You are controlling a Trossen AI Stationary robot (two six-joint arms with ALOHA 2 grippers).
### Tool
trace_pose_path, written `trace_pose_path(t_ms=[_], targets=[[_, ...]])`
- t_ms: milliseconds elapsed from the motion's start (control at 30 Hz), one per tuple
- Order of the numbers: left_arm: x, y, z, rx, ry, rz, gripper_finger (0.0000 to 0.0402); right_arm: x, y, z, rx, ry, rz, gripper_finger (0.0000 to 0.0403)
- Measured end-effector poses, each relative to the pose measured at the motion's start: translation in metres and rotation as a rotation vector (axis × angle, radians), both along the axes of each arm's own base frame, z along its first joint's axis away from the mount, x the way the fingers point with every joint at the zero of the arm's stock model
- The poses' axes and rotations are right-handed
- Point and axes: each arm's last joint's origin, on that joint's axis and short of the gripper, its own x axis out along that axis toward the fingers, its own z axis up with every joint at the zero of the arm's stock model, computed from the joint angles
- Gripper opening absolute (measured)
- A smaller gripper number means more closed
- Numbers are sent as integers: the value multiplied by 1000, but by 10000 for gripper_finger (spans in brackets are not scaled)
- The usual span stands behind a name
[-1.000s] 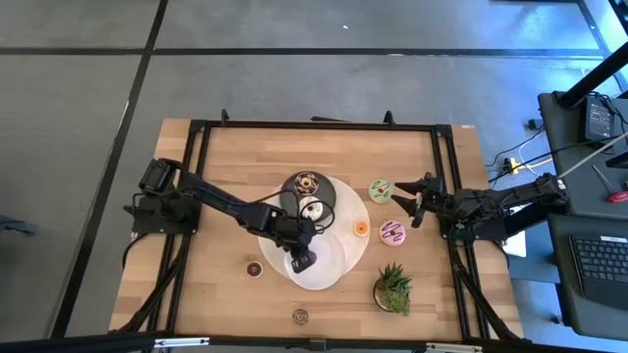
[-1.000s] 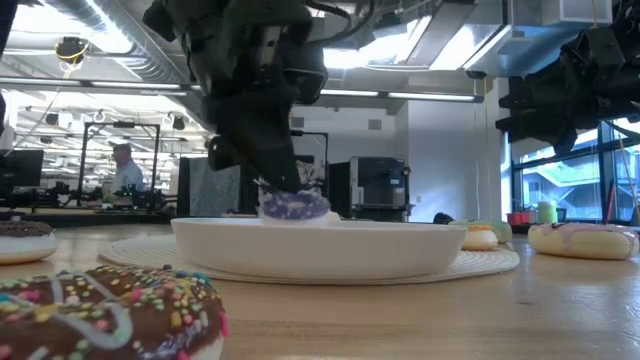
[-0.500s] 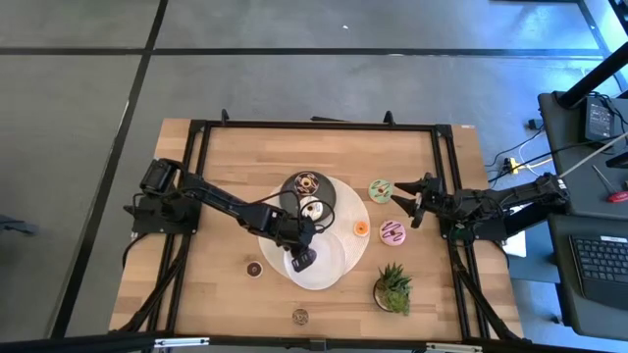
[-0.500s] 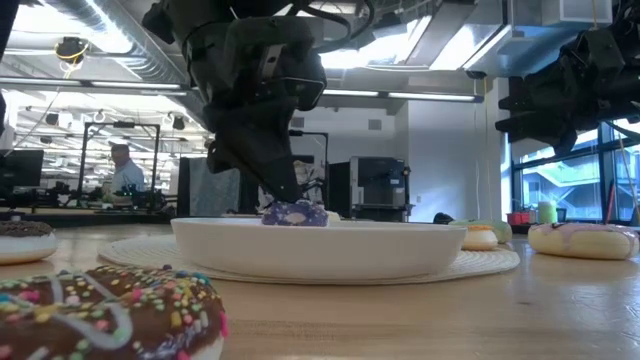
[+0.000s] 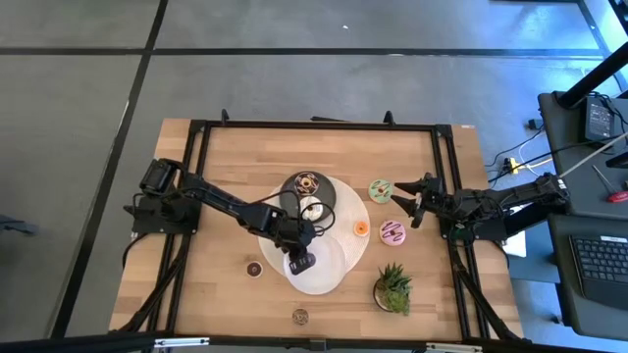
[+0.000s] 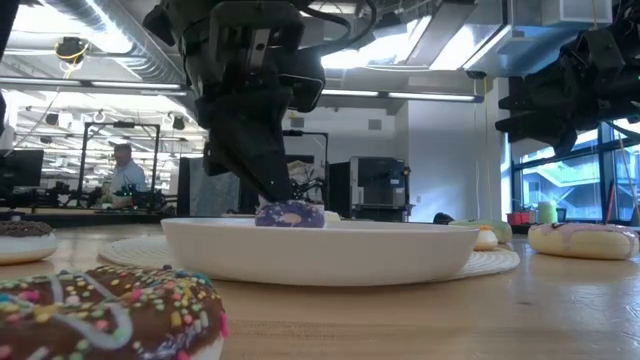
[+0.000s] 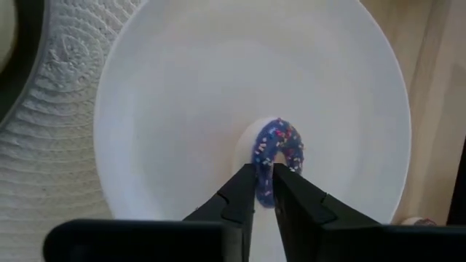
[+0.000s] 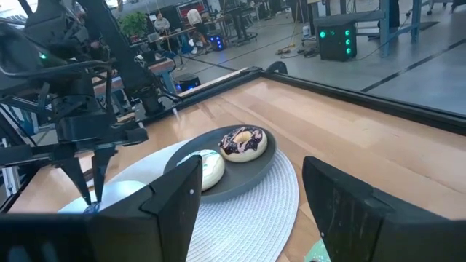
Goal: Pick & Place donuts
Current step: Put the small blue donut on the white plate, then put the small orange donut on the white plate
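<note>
On the wooden tabletop [image 5: 226,167], my left gripper [image 7: 263,191] pinches the purple donut's [image 7: 277,156] rim (light, stiff, I think); right gripper [image 5: 404,201] waits, spread.

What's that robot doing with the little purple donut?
The left gripper is pinching the purple mini donut and has lowered it onto the white plate. The fingers are closed on it. The right gripper waits open above the table, near the green donut and pink donut.
</note>
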Motion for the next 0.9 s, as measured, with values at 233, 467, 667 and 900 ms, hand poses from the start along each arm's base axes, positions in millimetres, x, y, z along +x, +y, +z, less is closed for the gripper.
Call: trace_pose_path(t_ms=[233, 467, 667, 900], targets=[[-5, 7, 3, -27, 41, -60, 76, 0, 0, 0, -23, 8, 2, 239], [-17, 24, 26, 81, 36, -32, 77, 0, 0, 0, -45, 12, 4, 239], [-33, 27, 52, 358, -113, -139, 74, 1, 3, 21, -87, -68, 120, 239], [-68, 34, 70, 341, -528, -170, 86, 5, 4, 53, -169, -31, 127, 239]])
